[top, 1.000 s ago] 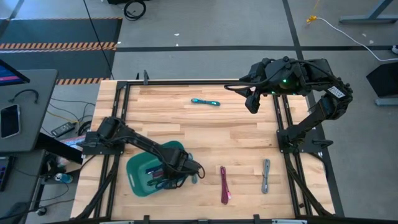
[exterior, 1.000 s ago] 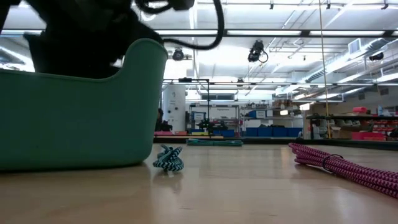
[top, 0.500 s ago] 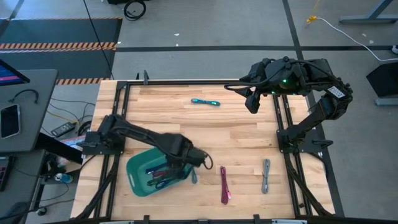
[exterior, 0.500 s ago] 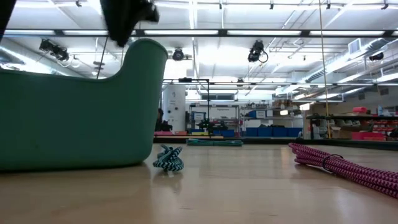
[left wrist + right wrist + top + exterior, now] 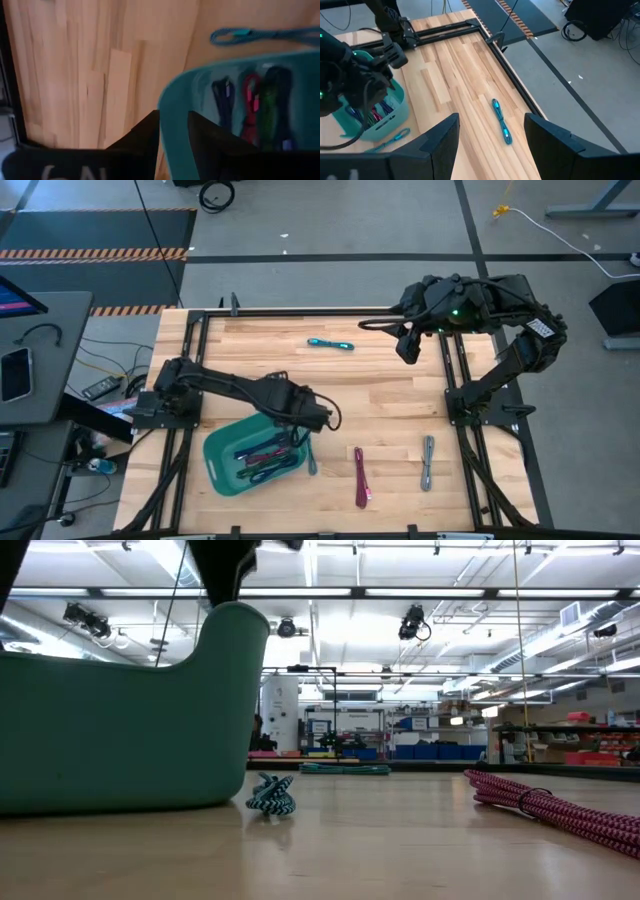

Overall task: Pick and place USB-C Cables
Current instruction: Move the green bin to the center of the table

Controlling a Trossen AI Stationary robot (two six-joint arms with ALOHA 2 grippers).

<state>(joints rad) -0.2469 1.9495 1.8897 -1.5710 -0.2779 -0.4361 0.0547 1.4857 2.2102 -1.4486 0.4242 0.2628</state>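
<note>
You've got several USB-C cables already in the teal bin (image 5: 222,442) at the table's near-left: purple, red/magenta and green bundles show inside it in the left wrist view. Four are left out, by my count: a light blue cable (image 5: 311,464) lying just beside the bin's right wall, a magenta cable (image 5: 360,477) a bit farther right, a grey cable (image 5: 428,462) near the right frame rail, and a cyan cable (image 5: 330,344) alone toward the far edge, well apart from the rest. So I'd call it roughly half done. The left gripper (image 5: 318,415) hangs above the bin's far-right corner w/ nothing visibly in it; its fingers straddle the bin rim in the wrist view, and they're partly open. The right gripper (image 5: 408,345) waits near the far-right corner, jaws wide apart and empty, w/ the cyan cable not far off. Room-wise: the table's middle is bare wood, so there's plenty of travel space. Watch the bin wall when going for the light blue one, and the frame rail beside the grey one.
</note>
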